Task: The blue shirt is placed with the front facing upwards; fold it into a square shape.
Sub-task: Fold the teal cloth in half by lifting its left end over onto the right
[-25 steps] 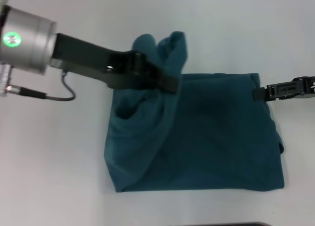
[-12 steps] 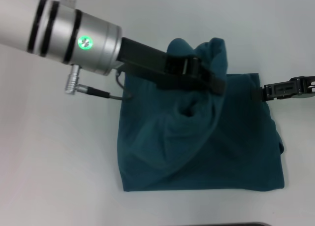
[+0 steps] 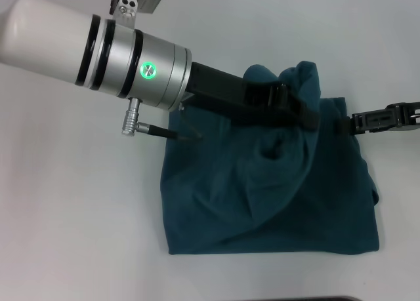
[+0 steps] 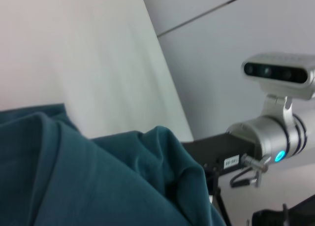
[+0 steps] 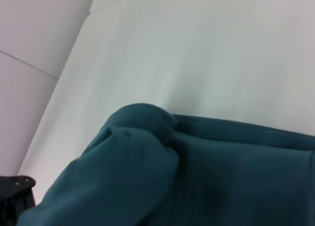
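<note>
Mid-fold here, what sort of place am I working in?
Probably a lab or test bench, not a home: a bare white table, plain panelled walls in the wrist views, and only the blue shirt laid out, held between the left claw and right claw.

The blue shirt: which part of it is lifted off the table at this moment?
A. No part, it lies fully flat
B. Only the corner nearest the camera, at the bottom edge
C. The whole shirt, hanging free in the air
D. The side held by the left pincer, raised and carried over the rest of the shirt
D: in the head view the left pincer holds a bunched fold of the blue shirt above the flat part, while the right pincer sits at the far right edge.
</note>
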`<state>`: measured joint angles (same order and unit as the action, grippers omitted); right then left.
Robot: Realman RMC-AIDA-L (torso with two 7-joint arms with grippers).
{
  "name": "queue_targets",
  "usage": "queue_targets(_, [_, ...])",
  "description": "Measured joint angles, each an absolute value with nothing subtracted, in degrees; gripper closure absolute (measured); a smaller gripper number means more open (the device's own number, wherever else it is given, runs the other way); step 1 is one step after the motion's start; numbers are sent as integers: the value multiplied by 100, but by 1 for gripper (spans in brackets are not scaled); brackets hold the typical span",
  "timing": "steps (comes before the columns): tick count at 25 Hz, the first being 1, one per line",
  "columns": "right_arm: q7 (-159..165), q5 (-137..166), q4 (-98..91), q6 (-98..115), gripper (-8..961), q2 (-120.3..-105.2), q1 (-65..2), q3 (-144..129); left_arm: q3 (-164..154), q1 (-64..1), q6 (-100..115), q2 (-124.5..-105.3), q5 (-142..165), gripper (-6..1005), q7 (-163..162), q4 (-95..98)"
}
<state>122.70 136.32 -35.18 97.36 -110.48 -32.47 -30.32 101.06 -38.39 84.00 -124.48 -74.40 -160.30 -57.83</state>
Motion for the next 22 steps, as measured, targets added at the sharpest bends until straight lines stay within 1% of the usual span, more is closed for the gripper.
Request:
queue_targets(11, [12271,13640,-3548,9729,105,-11030,-3228,-3027,10393,-3801,8321,-12407,-7891,855,-15360,-5302])
queue_targets(17, [12325,13637,-3557,9768,105,-10968,-3234,-2992,10633,-3770,8596,-12395,-7937,845,-15265,-5385])
queue_targets(19, [12340,13619,-3558,9782,105,-10931,-3227,-2976,10904,-3693,8919,-12397,-7979,646,-15197,-5578])
queue_targets(22, [12364,13585,-3559,9790,106,-10895,-3226,-2960,11556,-3439,9382,-12361,-7955,533,-15106,-5775])
